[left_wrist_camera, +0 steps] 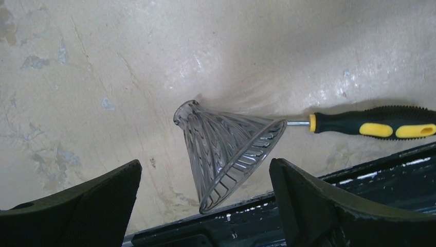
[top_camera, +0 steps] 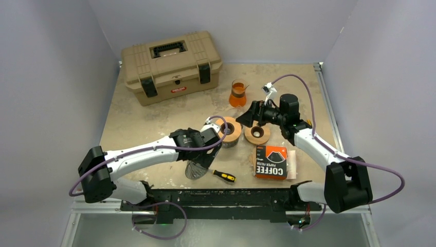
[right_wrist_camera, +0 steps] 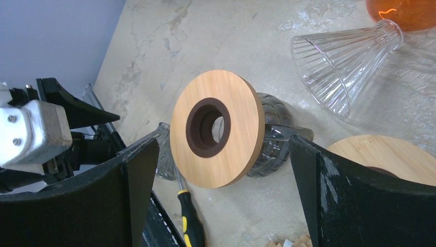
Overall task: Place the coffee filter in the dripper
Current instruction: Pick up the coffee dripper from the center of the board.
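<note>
Presently the filter is not yet seated. The left gripper (left_wrist_camera: 205, 161), jaws spread and empty, straddles a ribbed glass dripper (left_wrist_camera: 226, 146) that lies on its side beside the screwdriver (left_wrist_camera: 375, 123), probably in order to take it up and right it. The right gripper (right_wrist_camera: 223, 140), likewise spread and empty, faces a wooden collar (right_wrist_camera: 241, 113) lying flat on top of a ribbed glass piece, with a second glass cone (right_wrist_camera: 339, 59) beyond. The coffee filter pack (top_camera: 271, 161) rests flat on the table (top_camera: 154, 118) near the front edge, apart from both grippers.
</note>
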`<state>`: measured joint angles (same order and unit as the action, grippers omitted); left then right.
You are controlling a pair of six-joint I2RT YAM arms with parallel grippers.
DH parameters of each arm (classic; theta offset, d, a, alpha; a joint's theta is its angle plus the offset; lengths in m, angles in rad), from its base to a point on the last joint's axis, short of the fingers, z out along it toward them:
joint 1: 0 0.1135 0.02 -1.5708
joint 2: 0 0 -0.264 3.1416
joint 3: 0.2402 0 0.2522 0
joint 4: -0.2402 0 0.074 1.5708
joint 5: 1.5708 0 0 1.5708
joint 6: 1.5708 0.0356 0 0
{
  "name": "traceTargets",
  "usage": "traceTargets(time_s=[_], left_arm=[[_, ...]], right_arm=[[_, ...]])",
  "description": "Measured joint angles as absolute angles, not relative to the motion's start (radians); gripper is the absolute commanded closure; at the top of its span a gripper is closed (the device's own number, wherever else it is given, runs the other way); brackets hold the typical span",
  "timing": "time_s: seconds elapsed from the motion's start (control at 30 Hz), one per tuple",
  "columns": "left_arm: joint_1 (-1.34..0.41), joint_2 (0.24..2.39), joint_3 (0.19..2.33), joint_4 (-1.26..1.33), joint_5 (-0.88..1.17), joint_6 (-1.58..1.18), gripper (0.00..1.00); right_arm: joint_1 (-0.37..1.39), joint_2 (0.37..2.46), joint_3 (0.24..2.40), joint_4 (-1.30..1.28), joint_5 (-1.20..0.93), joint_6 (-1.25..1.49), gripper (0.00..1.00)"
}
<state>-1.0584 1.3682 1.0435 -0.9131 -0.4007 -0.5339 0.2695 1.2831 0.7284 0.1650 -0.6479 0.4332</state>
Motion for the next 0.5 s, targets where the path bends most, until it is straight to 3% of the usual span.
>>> traceTargets(time_s=[0.5], left_arm=[[-1.187, 1.38, 1.044, -1.002, -0.404, -0.538, 0.08]], right_arm=[[0.27, 1.282, 0.727, 0.165, -0.648, 0.433, 0.01]])
